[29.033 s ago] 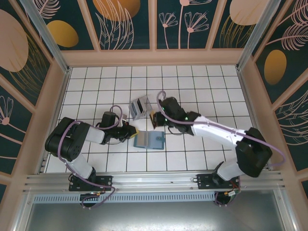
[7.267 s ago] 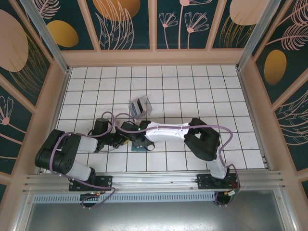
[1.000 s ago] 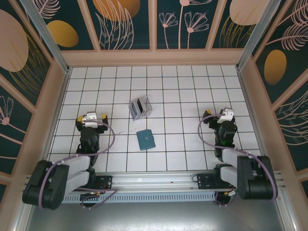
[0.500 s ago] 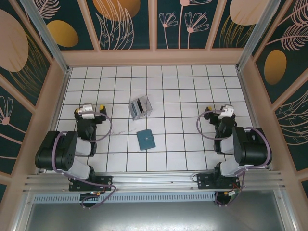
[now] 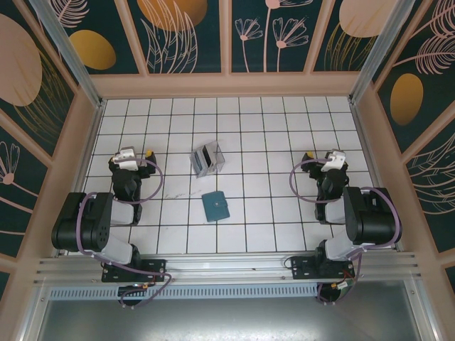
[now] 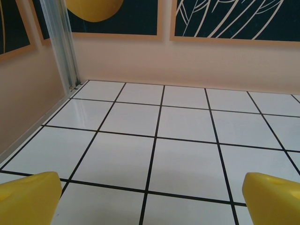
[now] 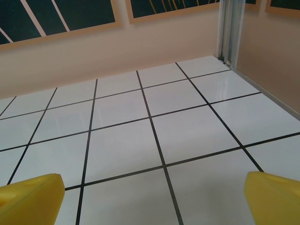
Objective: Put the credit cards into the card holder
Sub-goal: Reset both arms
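Our left gripper and right gripper both stand spread wide and empty, one at each side of the tiled floor. Between them, well apart from both, the teal card holder lies folded, with the credit cards just beyond it. We judge the cards light, stiff and slick, best pinched across an exposed edge. The holder looks soft and likely to slide.

Table: white tiles, black grid lines, walled on three sides.
Walls: peach, plain at the base.
Panels: dark teal, orange discs and outlined leaves, mounted above the walls.
Posts: metal, set at both far corners.
Rail: metal, fitted along the near edge.
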